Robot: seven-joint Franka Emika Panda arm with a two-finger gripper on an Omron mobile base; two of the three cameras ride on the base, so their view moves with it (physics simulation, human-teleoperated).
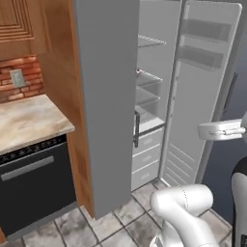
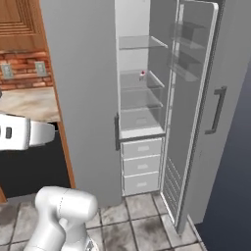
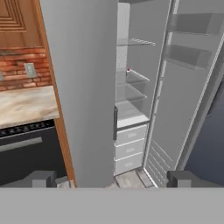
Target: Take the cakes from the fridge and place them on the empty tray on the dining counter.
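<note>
So the tall grey fridge (image 2: 88, 98) is open, a white red-topped cake slice (image 2: 142, 74) on its middle glass shelf. Gripper (image 3: 111, 179) spread, empty; next, reach in.

Even, diffuse lighting is observed in all three views; no single source is identified. The fridge (image 1: 108, 96) interior is rendered brightest, its white back wall nearly washed out in the right base view. Shadows are soft and faint: a dim band is noted under the glass shelves (image 2: 139, 81), and the floor tiles (image 1: 120, 217) are darkened slightly at the fridge foot. No glare or hard highlights are recorded on the marble surface (image 1: 29, 120). Moderate softness is present throughout, with blocky edges on the brick wall (image 3: 22, 70). The finger tips (image 3: 41, 178) are blurred. Mild wide-angle leaning of verticals is seen toward the frame edges.
</note>
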